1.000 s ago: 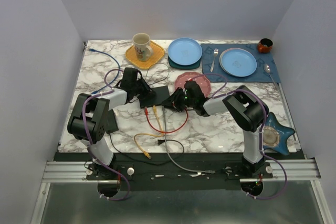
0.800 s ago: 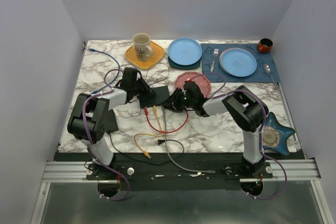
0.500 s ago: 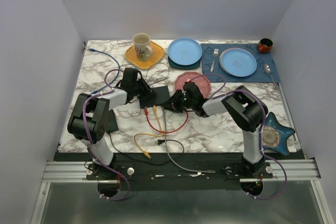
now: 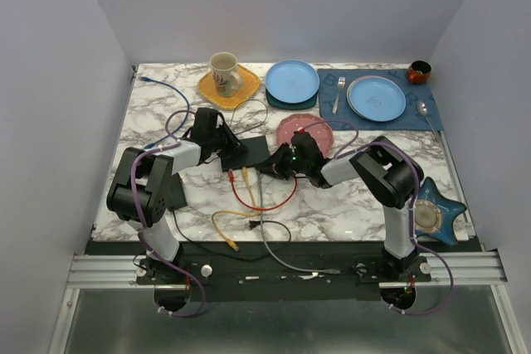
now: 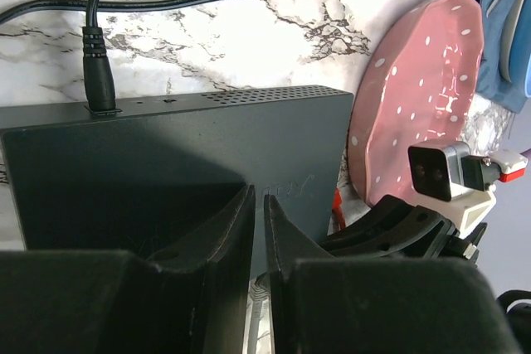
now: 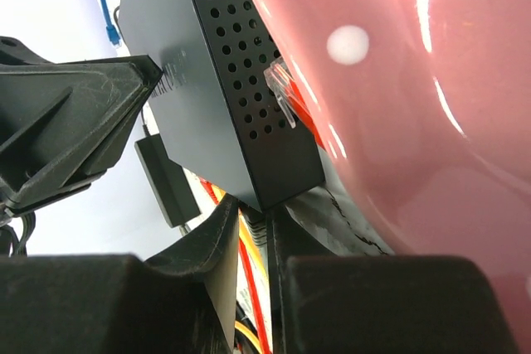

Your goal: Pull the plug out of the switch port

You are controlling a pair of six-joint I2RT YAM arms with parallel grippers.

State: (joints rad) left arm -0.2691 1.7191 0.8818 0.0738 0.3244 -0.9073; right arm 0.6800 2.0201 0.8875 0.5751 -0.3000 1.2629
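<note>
Right gripper [image 4: 265, 168] tighter beside one switch [image 4: 251, 150]

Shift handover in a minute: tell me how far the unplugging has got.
Done: the left gripper sits on the switch, apparently bracing it. In hand: the right gripper pinches what looks like the grey plug at the switch's corner. Left: the plug is not yet out, so it must be pulled straight away from the switch.
</note>
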